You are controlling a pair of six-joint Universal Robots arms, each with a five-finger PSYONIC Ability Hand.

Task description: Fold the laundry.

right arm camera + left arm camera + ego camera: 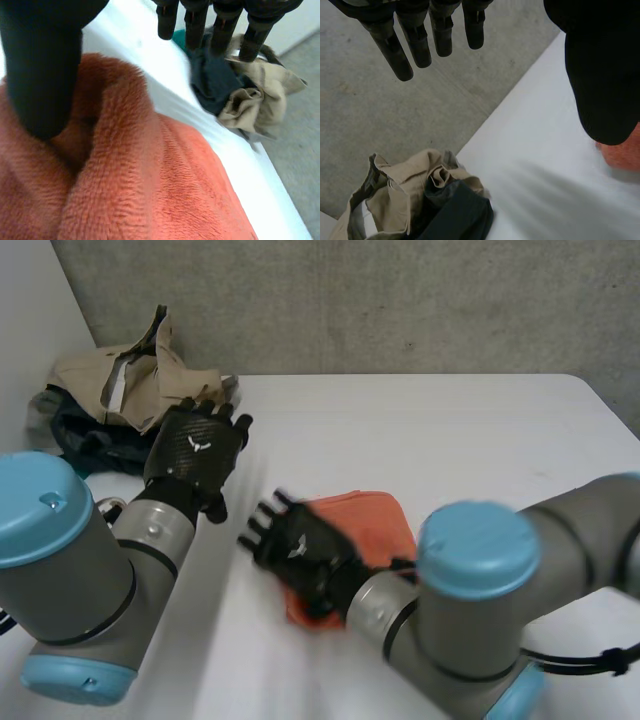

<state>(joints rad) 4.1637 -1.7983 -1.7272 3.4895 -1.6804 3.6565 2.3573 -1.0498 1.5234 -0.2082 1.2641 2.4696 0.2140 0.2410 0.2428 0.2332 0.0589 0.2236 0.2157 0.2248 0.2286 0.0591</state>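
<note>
A heap of laundry is seen at the far left corner of the tabletop (450, 430): a tan garment (130, 380) is crumpled on top of a dark garment (75, 435), against the grey wall (400, 300). The left hand (195, 450) is held at the edge of that heap, its fingers (415, 40) straight and spread, with nothing gripped; the tan garment (405, 190) and the dark garment (455, 215) are seen beyond the fingertips.

Nearer the front, around the middle of the tabletop, the orange towel (370, 520) is found lying bunched. Part of it is covered by the right hand (300, 545) and arm, so its long axis cannot be told. In the right wrist view the fingers are kept straight above a thick raised fold of the towel (150, 175), the thumb (40, 65) set at the fold, and nothing is pinched.
</note>
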